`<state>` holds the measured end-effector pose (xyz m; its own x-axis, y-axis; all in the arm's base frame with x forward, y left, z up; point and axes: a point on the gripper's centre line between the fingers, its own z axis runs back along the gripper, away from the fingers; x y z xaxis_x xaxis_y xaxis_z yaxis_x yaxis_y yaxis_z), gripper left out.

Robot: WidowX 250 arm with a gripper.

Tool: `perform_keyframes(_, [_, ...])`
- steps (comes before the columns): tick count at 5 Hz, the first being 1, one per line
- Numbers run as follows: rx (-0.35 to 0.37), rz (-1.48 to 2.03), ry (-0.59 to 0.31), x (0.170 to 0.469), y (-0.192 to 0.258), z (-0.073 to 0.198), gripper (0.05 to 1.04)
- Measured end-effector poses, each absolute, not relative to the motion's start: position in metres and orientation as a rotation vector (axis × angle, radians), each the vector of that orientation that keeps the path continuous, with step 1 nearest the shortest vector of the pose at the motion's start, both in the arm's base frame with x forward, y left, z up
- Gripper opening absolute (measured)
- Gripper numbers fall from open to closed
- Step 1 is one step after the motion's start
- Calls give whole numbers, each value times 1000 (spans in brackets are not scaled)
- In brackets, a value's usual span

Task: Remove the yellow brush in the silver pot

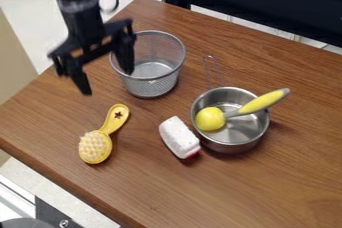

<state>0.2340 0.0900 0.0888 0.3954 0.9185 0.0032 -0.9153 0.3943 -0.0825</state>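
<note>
"Where's the thing we want out?"

"The yellow brush (pixel 244 110) is in the silver pot (pixel 230 148). Its round head is inside the wall, and its handle slants up over the opposite rim."

"Why does it lean like that?"

"The pot looks too small to let it lie flat, so the rim probably props it. That leaves the handle jutting out, likely the easiest part to grasp."

"And around the pot?"

"A white block (pixel 179 137) is just beside it, with red low on one side. The mesh basket (pixel 150 84) is nearer the table's (pixel 187 192) far corner. Towards the near-left edge lies a yellow hairbrush (pixel 95 147), bristles up (easy to mistake for ours, but it isn't in the pot)."

"What about the gripper (pixel 107 82)?"

"Hanging by the basket, on its left-edge side, fingers spread wide with nothing between them. I'd judge that suits a first grasp."

"So the job hasn't been done?"

"No. Next calls for crossing to the handle and lifting steeply; a sideways pull might drag the pot, or tip it."
</note>
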Motion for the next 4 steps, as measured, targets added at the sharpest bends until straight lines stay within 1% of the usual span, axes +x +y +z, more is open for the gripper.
perform_keyframes(1, [-63, 1076, -16, 243, 79, 113, 998])
perform_keyframes(2, [-65, 1085, -36, 256, 56, 121, 999])
perform_keyframes(3, [-67, 1101, -78, 288, 33, 125, 998])
perform_keyframes(4, [-72, 1105, -82, 314, 10, 115, 998])
